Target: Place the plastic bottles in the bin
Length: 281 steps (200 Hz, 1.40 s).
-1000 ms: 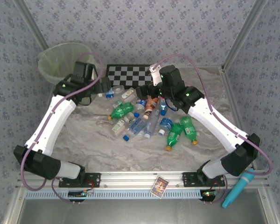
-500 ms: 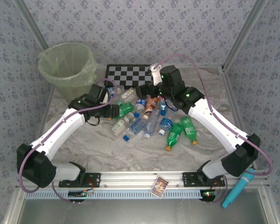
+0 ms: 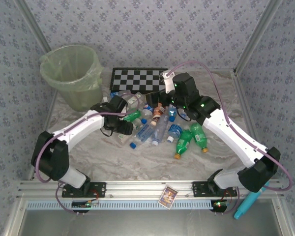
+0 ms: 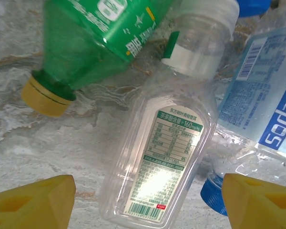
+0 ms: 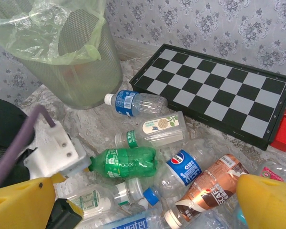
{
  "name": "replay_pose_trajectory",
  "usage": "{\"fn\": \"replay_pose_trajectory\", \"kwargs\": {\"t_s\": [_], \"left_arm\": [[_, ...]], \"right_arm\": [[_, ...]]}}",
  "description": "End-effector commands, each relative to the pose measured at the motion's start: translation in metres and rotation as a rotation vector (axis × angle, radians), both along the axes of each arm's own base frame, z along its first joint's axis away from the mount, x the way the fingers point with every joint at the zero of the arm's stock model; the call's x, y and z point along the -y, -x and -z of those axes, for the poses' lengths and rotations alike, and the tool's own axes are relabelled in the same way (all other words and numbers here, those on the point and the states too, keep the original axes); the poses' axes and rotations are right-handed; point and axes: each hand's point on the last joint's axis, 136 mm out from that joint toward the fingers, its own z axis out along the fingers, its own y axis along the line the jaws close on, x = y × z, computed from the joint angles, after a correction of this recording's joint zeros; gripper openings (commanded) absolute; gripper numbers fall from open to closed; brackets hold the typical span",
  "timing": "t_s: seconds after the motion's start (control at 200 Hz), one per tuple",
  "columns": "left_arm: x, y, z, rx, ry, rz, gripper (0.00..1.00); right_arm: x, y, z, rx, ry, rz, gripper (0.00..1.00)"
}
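marbled bench [image 3: 137,157] littered with bottles [image 3: 160,129]. left fingers [image 4: 33,202] sit wide either side of a clear bottle [image 4: 162,157], not touching. right fingers [image 5: 267,200] spread wide above them.

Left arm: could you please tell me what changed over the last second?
The left hand swung from beside the round pale green bin to the bottle pile; its yellow fingers straddle a clear white-capped plastic bottle, not gripping. Bin and bottles stayed put.

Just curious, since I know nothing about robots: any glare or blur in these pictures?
Left wrist view: glare on the white-capped clear bottle, on its label; left gripper's fingertips soft. Right wrist view: right gripper's fingertips blurred, checkerboard sharp. Top external view: evenly lit table.
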Motion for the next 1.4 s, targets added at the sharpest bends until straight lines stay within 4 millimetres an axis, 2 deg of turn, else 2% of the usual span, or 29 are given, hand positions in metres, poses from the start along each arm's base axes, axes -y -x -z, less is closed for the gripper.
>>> {"fn": "replay_pose_trajectory", "kwargs": {"t_s": [0.0, 0.32, 0.41, 0.61, 0.77, 0.91, 0.99, 1.229, 1.399], "left_arm": [[0.005, 0.005, 0.009, -0.041, -0.017, 0.056, 0.78], [0.013, 0.012, 0.042, -0.13, -0.08, 0.093, 0.74], [0.015, 0.01, 0.048, -0.143, -0.089, 0.096, 0.7], [0.022, 0.006, 0.057, -0.164, -0.103, 0.105, 0.68], [0.022, 0.006, 0.058, -0.173, -0.108, 0.104, 0.56], [0.022, 0.005, 0.039, -0.143, -0.091, 0.089, 0.54], [0.021, 0.004, 0.022, -0.115, -0.083, 0.082, 0.54], [0.021, -0.011, -0.046, 0.038, -0.032, 0.049, 0.54], [0.024, -0.029, -0.099, 0.169, 0.022, 0.006, 0.54]], "right_arm": [[0.006, 0.003, -0.008, 0.014, -0.026, 0.016, 0.99], [0.01, 0.009, -0.006, 0.006, -0.031, 0.017, 0.99], [0.012, 0.013, -0.005, 0.004, -0.026, 0.011, 0.99], [0.018, 0.02, -0.006, 0.004, -0.021, 0.014, 0.99], [0.029, 0.026, -0.003, 0.005, -0.012, 0.043, 0.99], [0.035, 0.029, 0.002, 0.003, -0.011, 0.055, 0.99], [0.034, 0.027, 0.001, 0.006, -0.018, 0.057, 0.99], [0.028, 0.022, -0.016, 0.047, -0.053, 0.041, 0.99], [0.023, 0.035, -0.027, 0.067, -0.078, -0.012, 0.99]]}}
